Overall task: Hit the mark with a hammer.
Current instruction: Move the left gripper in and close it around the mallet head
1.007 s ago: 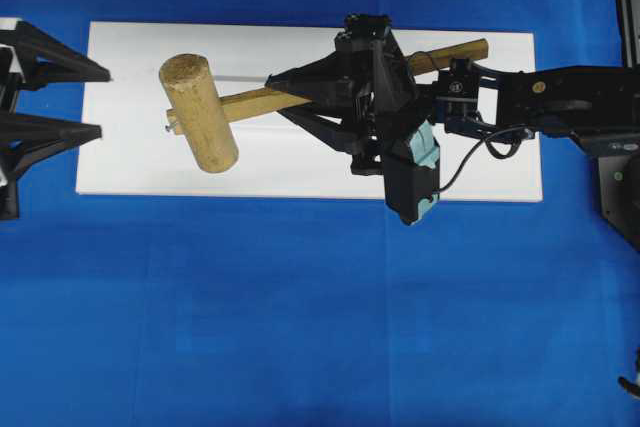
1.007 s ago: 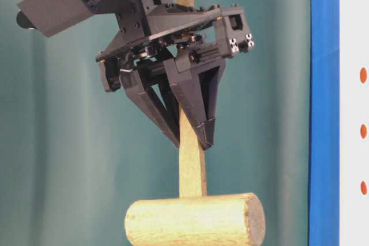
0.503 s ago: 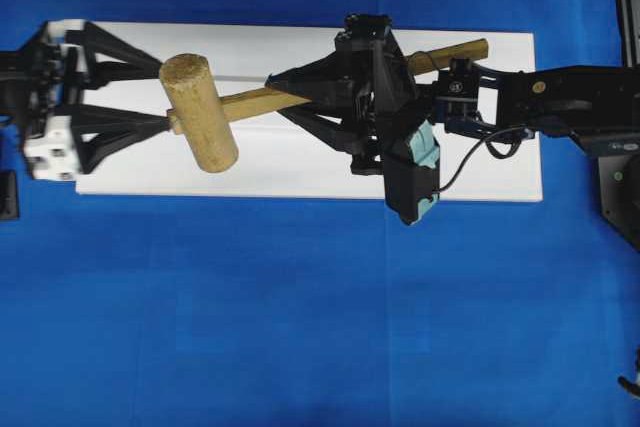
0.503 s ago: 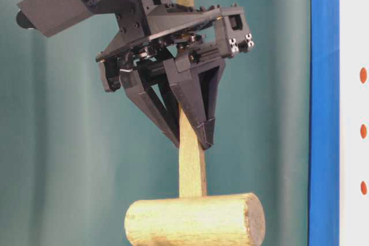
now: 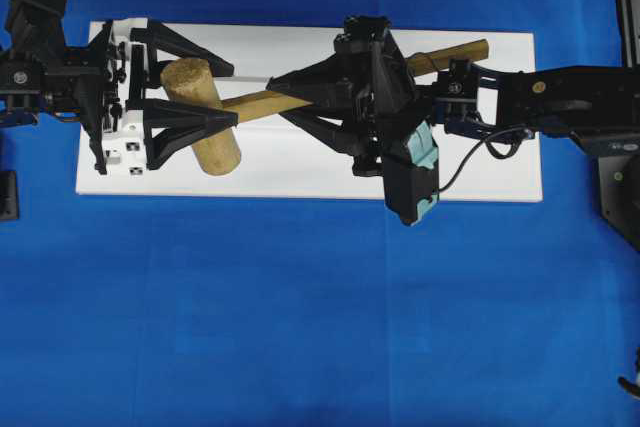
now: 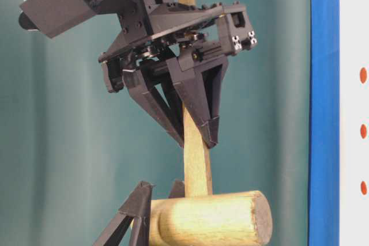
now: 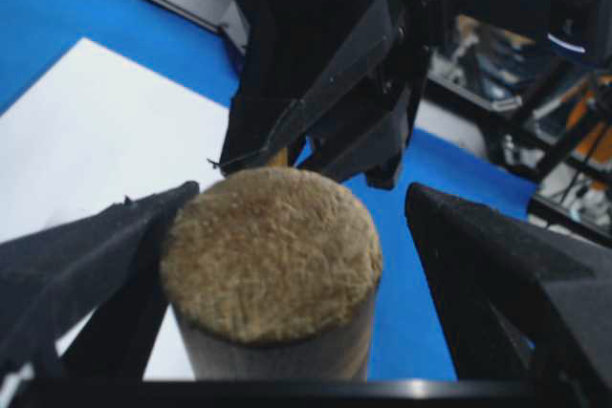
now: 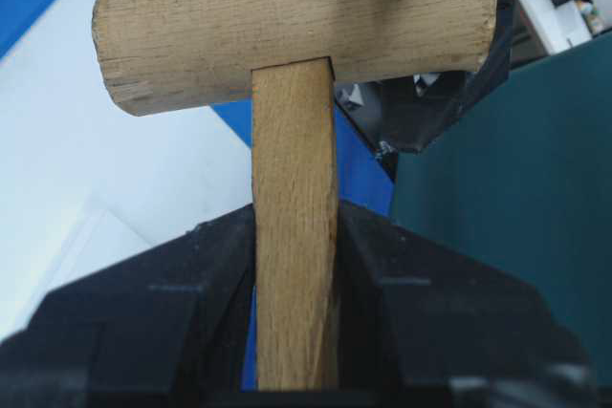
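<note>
Overhead: I hold the hammer (image 5: 205,112) by its handle in the right pincer (image 5: 283,97), the head over the white board's (image 5: 300,162) 9 o'clock end. The left pincer (image 5: 215,95), spread wide, straddles the head; I judge a handover pending.

Table-level: nothing crowds the handle.

Left wrist: fingers (image 7: 86,255) flank the head; no mark visible.

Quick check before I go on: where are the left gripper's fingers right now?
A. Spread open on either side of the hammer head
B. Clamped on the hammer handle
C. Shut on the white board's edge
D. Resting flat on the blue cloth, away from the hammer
A: the left gripper has one finger on each side of the hammer head, open, while the right gripper clamps the handle.
</note>
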Motion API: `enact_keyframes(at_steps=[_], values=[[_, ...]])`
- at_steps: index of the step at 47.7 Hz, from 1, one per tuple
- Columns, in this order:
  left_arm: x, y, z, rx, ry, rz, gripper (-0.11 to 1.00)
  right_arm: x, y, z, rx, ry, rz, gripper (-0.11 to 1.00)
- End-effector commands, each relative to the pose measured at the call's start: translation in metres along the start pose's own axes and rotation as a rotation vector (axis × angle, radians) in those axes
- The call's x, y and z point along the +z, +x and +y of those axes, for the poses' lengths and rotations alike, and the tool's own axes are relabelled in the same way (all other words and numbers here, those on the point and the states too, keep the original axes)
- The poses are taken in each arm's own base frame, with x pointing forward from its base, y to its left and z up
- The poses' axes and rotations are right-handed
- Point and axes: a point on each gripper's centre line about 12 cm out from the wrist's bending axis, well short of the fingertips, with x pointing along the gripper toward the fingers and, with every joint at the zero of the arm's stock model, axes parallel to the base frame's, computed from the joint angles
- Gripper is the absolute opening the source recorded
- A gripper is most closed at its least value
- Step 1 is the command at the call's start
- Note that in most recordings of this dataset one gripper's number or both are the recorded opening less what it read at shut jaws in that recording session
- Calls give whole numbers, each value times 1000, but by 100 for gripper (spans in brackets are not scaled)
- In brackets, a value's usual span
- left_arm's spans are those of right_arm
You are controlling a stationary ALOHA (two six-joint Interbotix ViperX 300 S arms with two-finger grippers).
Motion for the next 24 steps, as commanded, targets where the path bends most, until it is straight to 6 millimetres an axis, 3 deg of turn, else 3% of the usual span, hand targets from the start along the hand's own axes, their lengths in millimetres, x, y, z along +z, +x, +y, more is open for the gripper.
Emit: enact_keyframes(at_steps=[1,7,14,24], values=[[9,2,-4,-9,-14,-23,92,19,-7,-20,-54,12,-53,11],[6,3,-2,4,-47,3,79,23,-11,-23,-64,14,-65,11],[5,3,-2,10,-47,19,43,25,-12,-26,-74,13,-72,11],[6,2,-1,12,-42,9,45,25,-12,-24,-65,19,-68,11]])
